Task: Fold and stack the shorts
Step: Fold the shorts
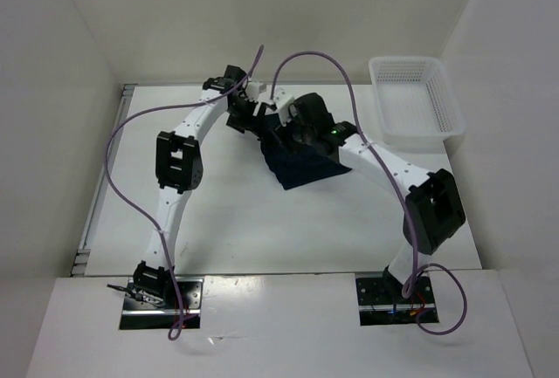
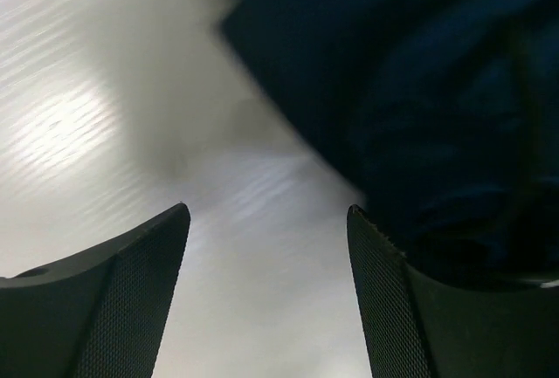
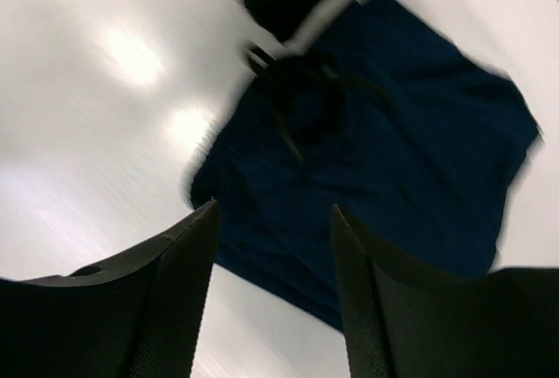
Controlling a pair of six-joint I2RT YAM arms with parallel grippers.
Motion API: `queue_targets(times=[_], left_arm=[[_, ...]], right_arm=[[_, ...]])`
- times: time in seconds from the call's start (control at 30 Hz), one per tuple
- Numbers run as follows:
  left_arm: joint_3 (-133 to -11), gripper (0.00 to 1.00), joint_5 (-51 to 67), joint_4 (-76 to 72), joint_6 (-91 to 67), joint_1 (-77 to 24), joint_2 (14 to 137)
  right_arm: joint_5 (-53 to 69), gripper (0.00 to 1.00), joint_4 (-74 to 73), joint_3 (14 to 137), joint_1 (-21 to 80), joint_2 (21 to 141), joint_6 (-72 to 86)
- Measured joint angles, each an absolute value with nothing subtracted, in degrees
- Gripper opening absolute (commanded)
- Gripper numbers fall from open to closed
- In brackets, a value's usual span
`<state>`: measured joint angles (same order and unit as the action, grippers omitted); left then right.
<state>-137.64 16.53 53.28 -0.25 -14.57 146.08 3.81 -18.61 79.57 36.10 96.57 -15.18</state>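
Nearer than the shorts (image 1: 301,167), at the front edge of the table (image 1: 244,230), both arms are standing on their bases and leaning away toward the fabric. The left arm (image 1: 179,161) is arching up on the left of the shorts, bent at its elbow and curving rightward, so that its wrist is hanging over the shorts' far left corner. The right arm (image 1: 430,208) is standing to the right of the shorts, folded at its elbow and angling back leftward, its wrist covering the shorts' far edge.

The shorts are lying rumpled and dark navy on the table between the two arms, partly hidden beneath both wrists. The left gripper (image 2: 266,214) is pointing down with its fingers spread and nothing between them; one fingertip (image 2: 362,230) is sitting just beside the fabric's edge. The right gripper (image 3: 272,212) is hovering above the shorts, fingers likewise parted and empty, though its view is blurred.

Beyond the shorts to the right, a white mesh basket (image 1: 415,103) is sitting at the table's far corner, well apart from the fabric.
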Motion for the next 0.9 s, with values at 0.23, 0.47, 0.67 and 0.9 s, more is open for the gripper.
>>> queue_targets(times=[0.23,0.47,0.67,0.9], left_arm=[[-143.2,0.88,18.7,53.5,-0.2,-22.0,145.7],[-144.1,0.79,16.8,53.6,-0.3,-24.7,145.8],[-143.7,0.78,10.5,53.7,-0.2,-24.1,145.4],[-143.2,0.78,13.5,54.2,-0.2,-24.0,139.0]], right_arm=[[-5.6,0.51,-15.8,69.8,25.0,100.7,-19.3],[-9.8,0.46,-13.3,68.5,23.1,108.9,-25.8],[-9.1,0.42,-12.7,68.2,23.3,109.1,-30.0],[-6.9,0.35,-13.2,66.9,25.7,108.2,-31.4]])
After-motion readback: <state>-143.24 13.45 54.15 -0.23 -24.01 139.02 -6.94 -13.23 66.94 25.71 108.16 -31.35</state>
